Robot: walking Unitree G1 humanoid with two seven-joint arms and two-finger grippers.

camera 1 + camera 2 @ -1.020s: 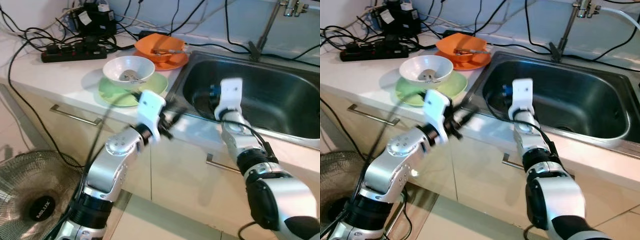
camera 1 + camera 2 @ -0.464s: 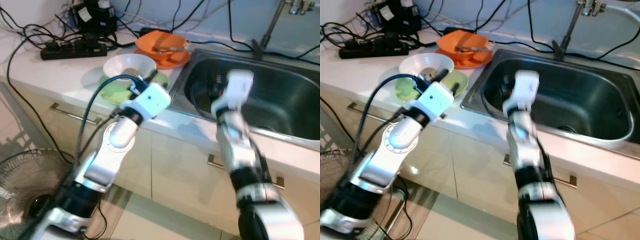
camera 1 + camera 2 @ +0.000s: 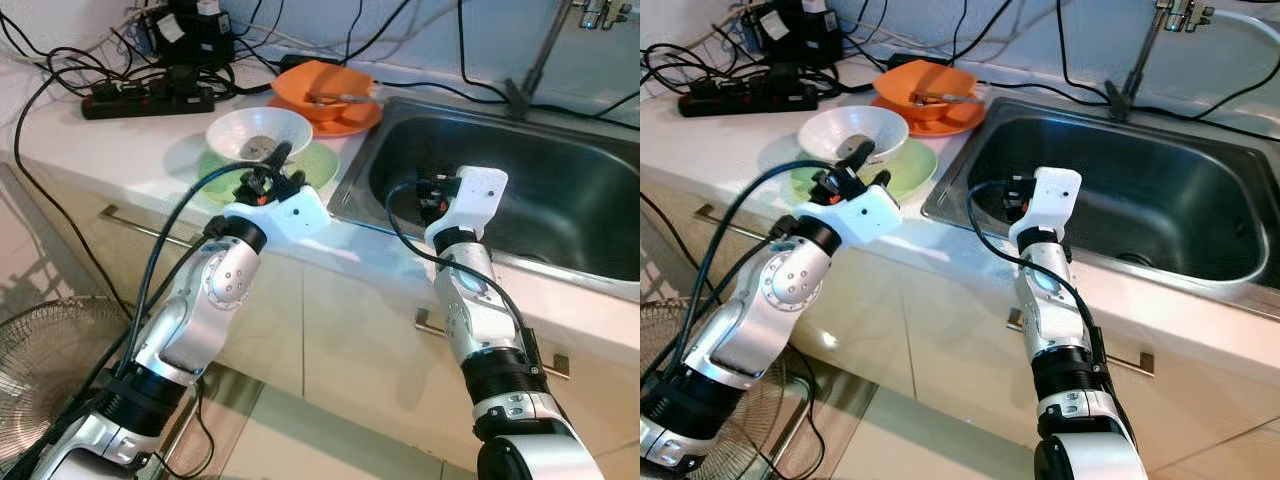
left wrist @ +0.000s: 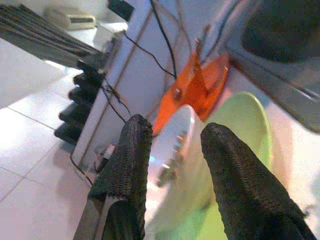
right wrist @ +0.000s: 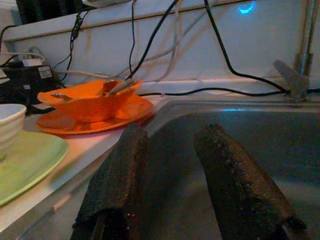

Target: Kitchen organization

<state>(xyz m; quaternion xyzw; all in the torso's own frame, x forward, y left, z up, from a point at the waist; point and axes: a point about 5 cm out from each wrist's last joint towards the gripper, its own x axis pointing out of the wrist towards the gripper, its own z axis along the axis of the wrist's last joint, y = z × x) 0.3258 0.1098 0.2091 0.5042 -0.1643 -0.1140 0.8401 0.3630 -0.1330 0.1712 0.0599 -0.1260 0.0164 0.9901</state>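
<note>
Left eye – writing: none legible; the fan [image 3: 40, 400] on the floor is cut off by the frame edge.
Left eye – counter [image 3: 110, 140]: pale, carrying a black power strip [image 3: 148, 100] and cables.
Left eye – white bowl [image 3: 259, 135]: sits on a green plate [image 3: 315, 165], with a utensil inside.
Left eye – orange bowl [image 3: 322, 88]: on an orange plate [image 3: 345, 124], beside the sink [image 3: 560, 200].
Left eye – left hand [image 3: 268, 175]: at the near rim of the white bowl.
Right eye – right hand [image 3: 1010, 195]: over the sink's left end.
Left wrist – fingers [image 4: 127, 165]: spread apart, empty, the white bowl's rim seen between them.
Right wrist – fingers [image 5: 120, 175]: parted, empty, the dark steel sink wall behind them; faucet base [image 5: 292, 80] at the back.
</note>
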